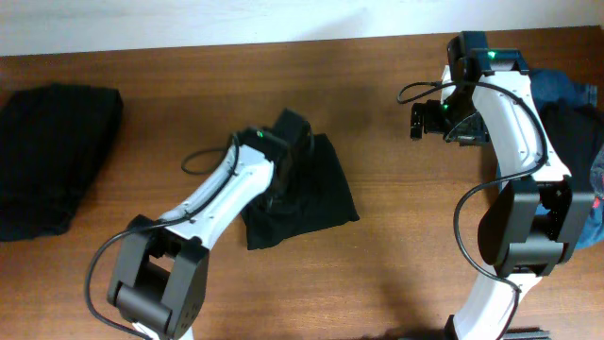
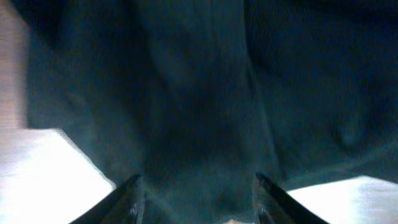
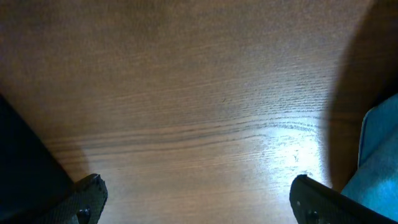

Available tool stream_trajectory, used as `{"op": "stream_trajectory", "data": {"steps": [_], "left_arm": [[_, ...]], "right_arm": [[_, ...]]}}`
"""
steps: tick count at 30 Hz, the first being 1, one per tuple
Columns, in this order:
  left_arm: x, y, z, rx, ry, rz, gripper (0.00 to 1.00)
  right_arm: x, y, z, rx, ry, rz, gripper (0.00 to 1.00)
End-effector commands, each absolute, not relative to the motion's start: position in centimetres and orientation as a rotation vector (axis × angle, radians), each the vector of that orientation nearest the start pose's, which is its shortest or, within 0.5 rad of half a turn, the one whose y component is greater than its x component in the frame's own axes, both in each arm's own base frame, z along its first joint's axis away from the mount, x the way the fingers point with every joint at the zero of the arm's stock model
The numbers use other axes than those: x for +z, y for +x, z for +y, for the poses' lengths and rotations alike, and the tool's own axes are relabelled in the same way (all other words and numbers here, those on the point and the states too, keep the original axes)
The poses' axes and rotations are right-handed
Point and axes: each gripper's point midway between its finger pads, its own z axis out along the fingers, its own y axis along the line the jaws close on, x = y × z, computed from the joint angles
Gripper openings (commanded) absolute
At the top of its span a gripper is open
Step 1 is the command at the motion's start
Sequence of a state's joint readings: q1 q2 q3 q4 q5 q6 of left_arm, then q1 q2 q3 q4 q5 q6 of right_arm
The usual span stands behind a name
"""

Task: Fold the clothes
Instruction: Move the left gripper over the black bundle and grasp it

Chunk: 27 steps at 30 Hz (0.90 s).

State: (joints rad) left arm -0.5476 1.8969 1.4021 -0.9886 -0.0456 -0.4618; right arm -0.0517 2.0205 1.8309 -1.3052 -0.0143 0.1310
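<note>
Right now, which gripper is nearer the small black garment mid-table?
Left. The left gripper sits right over the black garment, fingers spread; the right gripper hangs far to its right over the table beside the denim.

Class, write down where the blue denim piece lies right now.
Overhead, the blue denim piece lies at the far right edge of the table, partly hidden by the right arm, next to black fabric.

Brown wood-grain table (image 1: pixel 377 283), with a pale strip (image 1: pixel 189 19), perhaps a wall, along its far edge.

No text or label (nor any number) can be read.
</note>
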Motion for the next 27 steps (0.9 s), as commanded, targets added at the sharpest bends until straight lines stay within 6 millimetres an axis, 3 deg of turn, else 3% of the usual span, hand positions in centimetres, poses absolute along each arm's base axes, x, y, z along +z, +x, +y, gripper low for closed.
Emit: {"op": "stream_trajectory", "data": {"steps": [1, 5, 8, 10, 14, 17, 19, 24, 27], "left_arm": [[3.4, 31.0, -18.3, -0.009, 0.099, 3.07, 0.57], [1.9, 31.1, -18.3, -0.03, 0.098, 3.046, 0.62], [2.7, 31.6, -18.7, -0.044, 0.15, 3.022, 0.62], [4.1, 32.5, -19.2, -0.062, 0.219, 2.984, 0.62], [8.9, 34.1, -20.1, -0.12, 0.309, 2.871, 0.62], [12.1, 34.5, -20.4, -0.147, 0.391, 2.785, 0.64], [13.1, 34.4, -20.3, -0.15, 0.431, 2.758, 0.67], [12.8, 33.0, -19.6, -0.096, 0.625, 2.766, 0.68], [11.5, 31.8, -19.8, -0.048, 0.905, 2.728, 0.68]], "right_arm": [[13.8, 40.9, -2.3, 0.0, 0.272, 2.997, 0.99], [13.8, 40.9, -2.3, 0.0, 0.272, 2.998, 0.99], [13.8, 40.9, -2.3, 0.0, 0.272, 2.998, 0.99], [13.8, 40.9, -2.3, 0.0, 0.272, 2.998, 0.99], [13.8, 40.9, -2.3, 0.0, 0.272, 2.998, 0.99], [13.8, 40.9, -2.3, 0.0, 0.272, 2.997, 0.99], [13.8, 40.9, -2.3, 0.0, 0.272, 2.997, 0.99], [13.8, 40.9, -2.2, 0.0, 0.272, 2.997, 0.99], [13.8, 40.9, -2.3, 0.0, 0.272, 2.997, 0.99]]}}
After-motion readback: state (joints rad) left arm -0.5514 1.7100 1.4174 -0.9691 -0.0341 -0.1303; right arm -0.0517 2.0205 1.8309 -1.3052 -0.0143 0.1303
